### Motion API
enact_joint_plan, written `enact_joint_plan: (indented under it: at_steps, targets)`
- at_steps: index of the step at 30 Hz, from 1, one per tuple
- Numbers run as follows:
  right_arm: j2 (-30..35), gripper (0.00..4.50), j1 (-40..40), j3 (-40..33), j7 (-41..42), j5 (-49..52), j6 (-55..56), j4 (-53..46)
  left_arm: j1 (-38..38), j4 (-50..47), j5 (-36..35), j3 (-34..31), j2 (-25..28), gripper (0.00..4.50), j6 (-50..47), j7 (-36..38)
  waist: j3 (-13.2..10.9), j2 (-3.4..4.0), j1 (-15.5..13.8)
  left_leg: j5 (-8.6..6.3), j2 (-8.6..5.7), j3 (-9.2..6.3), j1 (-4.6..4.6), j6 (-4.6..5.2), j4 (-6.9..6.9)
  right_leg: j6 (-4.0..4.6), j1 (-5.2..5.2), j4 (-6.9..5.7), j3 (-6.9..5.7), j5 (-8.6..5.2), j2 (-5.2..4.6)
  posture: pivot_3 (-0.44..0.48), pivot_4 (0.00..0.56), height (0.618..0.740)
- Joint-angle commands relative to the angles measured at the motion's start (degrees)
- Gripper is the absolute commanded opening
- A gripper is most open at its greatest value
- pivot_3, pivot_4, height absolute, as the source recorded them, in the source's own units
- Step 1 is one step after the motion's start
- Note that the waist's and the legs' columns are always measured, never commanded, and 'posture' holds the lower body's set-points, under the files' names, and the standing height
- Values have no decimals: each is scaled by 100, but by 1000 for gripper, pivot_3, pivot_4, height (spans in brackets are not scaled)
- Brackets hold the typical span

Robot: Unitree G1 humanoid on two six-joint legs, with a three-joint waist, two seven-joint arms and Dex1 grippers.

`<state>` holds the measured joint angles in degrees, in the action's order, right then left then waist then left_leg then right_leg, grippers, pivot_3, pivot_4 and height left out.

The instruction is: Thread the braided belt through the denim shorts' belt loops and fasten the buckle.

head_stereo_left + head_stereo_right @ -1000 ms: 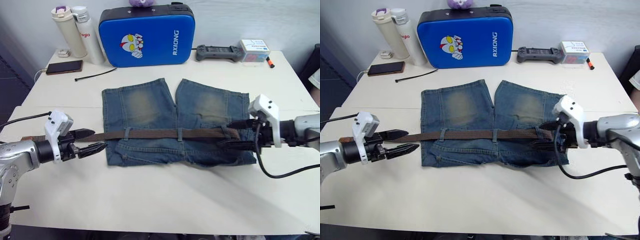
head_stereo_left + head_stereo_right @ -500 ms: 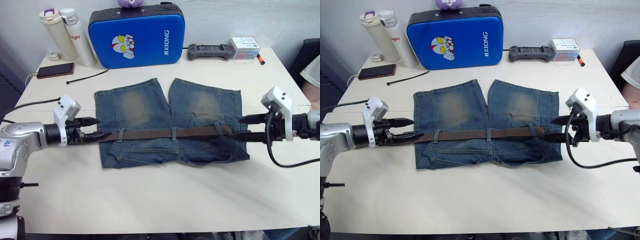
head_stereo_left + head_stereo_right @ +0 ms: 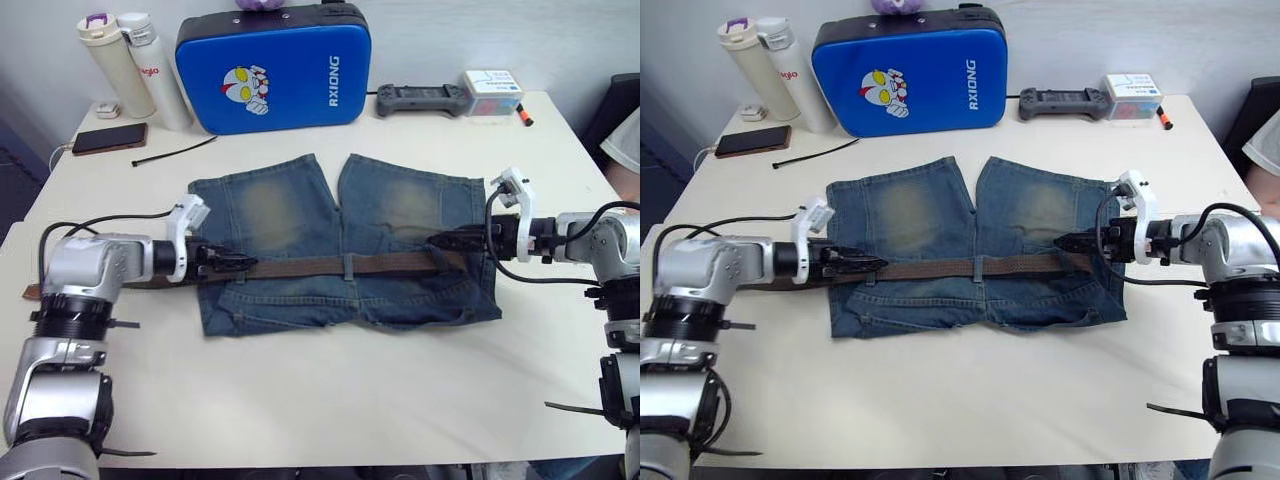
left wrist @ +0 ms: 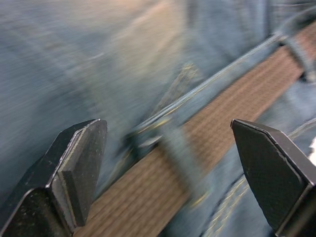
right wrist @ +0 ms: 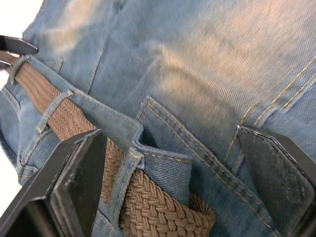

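The denim shorts (image 3: 300, 215) lie flat on the table, waistband toward me. The braided belt (image 3: 940, 268) runs along the waistband through the belt loops (image 3: 348, 266), and its left part trails off the shorts under my left arm. My left gripper (image 3: 232, 263) is open, low over the belt at the shorts' left edge; a loop (image 4: 180, 160) and the strap lie between its fingers. My right gripper (image 3: 440, 241) is open over the waistband's right end, where the braided strap (image 5: 148, 207) bunches under a loop (image 5: 129, 170). I cannot make out the buckle.
At the table's back stand a blue padded case (image 3: 272, 68), two bottles (image 3: 125, 55), a phone (image 3: 110, 138), a black cable tie (image 3: 175, 150), a game controller (image 3: 420, 98) and a small box (image 3: 492, 88). Bare table lies in front of the shorts.
Both grippers have moved: the left inward from beside the shorts, over the belt's left part, the right still over the waistband's right end. The camera has also shifted.
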<state>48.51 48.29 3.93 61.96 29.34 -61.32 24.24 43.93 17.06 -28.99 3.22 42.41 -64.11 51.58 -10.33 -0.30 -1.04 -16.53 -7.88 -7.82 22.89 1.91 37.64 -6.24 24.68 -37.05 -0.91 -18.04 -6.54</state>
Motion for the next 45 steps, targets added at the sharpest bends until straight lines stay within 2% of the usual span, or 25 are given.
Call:
enact_joint_plan:
  at_steps: [1,9,10,11,13,18,19,21,22,29,33,35,37,41,45]
  targets:
    - [68,4500,11,-53,219,15,-75,-64,75,-106,-25,92,83,4404,-156,234,0,0,19,0,0,1,4,0,4,0,1,0,1,0,0,0,150,740]
    - [20,4500,-175,-175,304,93,-154,-279,-81,-307,-31,193,161,4404,-414,445,0,0,123,0,0,0,7,0,16,0,5,-11,2,0,1,0,150,740]
    - [-6,3957,-190,-166,297,85,-145,-289,-109,-298,-9,218,161,4500,-402,452,0,0,123,0,0,0,8,0,17,0,6,-11,3,0,1,0,150,740]
    - [-50,3763,-185,-168,288,89,-138,-282,-113,-266,-1,198,133,4221,-400,425,0,0,125,0,0,1,8,0,17,0,6,-12,4,0,1,0,150,740]
    - [-112,2883,-164,-181,283,103,-136,-269,-105,-235,-16,137,89,3670,-399,392,0,0,124,0,0,1,7,0,21,0,7,-16,4,0,1,0,150,740]
    - [-127,431,-253,-243,440,131,100,-426,-60,-281,-111,20,128,1446,-376,510,0,0,120,-1,-1,1,8,0,28,0,8,-26,5,0,1,0,150,740]
    - [-107,233,-322,-283,494,147,211,-512,-57,-321,-135,-7,159,1043,-342,567,0,0,120,-1,-1,1,8,0,29,0,8,-27,6,0,1,0,150,740]
    - [-75,231,-484,-402,591,190,447,-712,-86,-439,-167,-18,245,237,-234,733,0,0,119,-1,-1,1,8,0,30,0,8,-28,6,0,1,0,150,740]
    - [-52,231,-589,-499,654,245,528,-846,-101,-513,-198,-38,287,17,-223,798,0,0,119,-1,-1,1,9,-1,30,0,9,-29,5,0,1,0,150,740]
    - [182,231,-1754,-1223,971,448,1518,-2229,-602,-1497,-383,-66,768,0,361,1567,0,0,115,-1,-2,2,15,-1,30,0,19,-35,8,0,1,0,150,740]
    - [121,231,-2156,-1298,400,108,2024,-2746,-1378,-2410,-389,-150,1213,0,1576,2467,0,1,131,-2,-2,8,13,-2,31,0,22,-35,21,0,1,0,150,740]
    - [-7,231,-2616,-1418,196,-142,2803,-3240,-1868,-2729,-233,-319,1238,0,2323,2529,1,1,109,-3,-1,13,10,-4,29,0,28,-36,31,0,2,0,150,740]
    - [-190,231,-3178,-1627,48,-446,3878,-3634,-2143,-2892,-306,-505,1128,0,2619,2469,1,1,82,-4,0,14,8,-6,26,0,28,-30,30,0,3,0,150,740]
    - [-657,231,-4592,-2087,-193,-1137,6066,-4396,-2787,-3308,150,-430,1224,0,3710,2556,1,1,-42,-5,-3,17,9,-4,32,-1,25,-15,33,1,3,0,150,740]
    - [-778,231,-6060,-2248,386,-1726,9213,-4154,-3664,-3906,390,-466,1448,0,4461,2744,1,-2,-43,-11,-2,25,-47,3,5,-2,-30,10,41,1,8,0,150,740]
